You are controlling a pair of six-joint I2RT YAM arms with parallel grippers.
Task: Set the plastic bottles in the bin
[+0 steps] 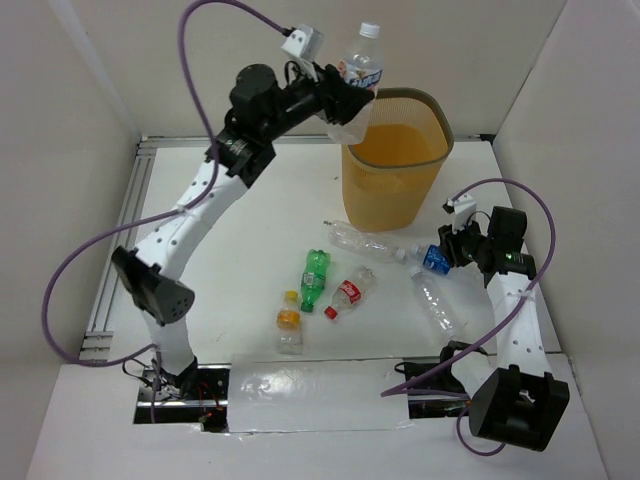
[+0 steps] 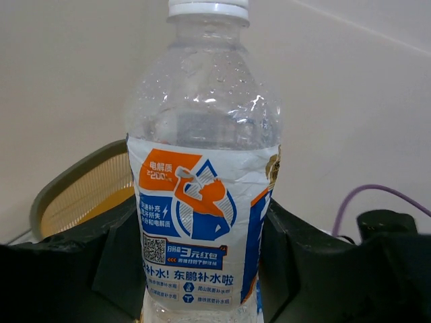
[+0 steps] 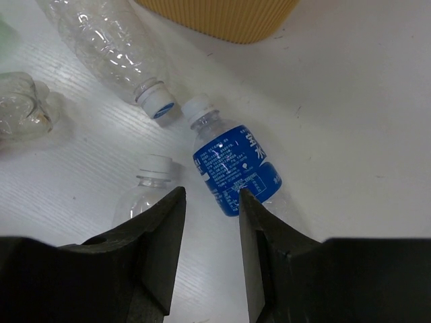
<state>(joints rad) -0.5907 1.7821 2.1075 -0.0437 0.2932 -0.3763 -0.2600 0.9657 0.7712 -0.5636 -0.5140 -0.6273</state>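
Note:
My left gripper [image 1: 345, 100] is shut on a clear bottle [image 1: 360, 58] with a blue-and-orange label and a white cap. It holds the bottle upright above the left rim of the orange mesh bin [image 1: 395, 170]. In the left wrist view the bottle [image 2: 202, 202] fills the frame between the black fingers [image 2: 303, 256], with the bin's rim [image 2: 74, 192] behind. My right gripper [image 1: 450, 250] is open, low over a blue-labelled bottle [image 3: 237, 168] lying on the table; its tips [image 3: 210, 202] sit between that bottle and a clear one [image 3: 145, 192].
On the table lie a green bottle [image 1: 315, 278], a red-labelled one [image 1: 347, 293], an orange-capped one [image 1: 289, 320] and clear ones [image 1: 360, 240] [image 1: 436, 302]. White walls enclose the table; an aluminium rail [image 1: 120, 250] runs along the left.

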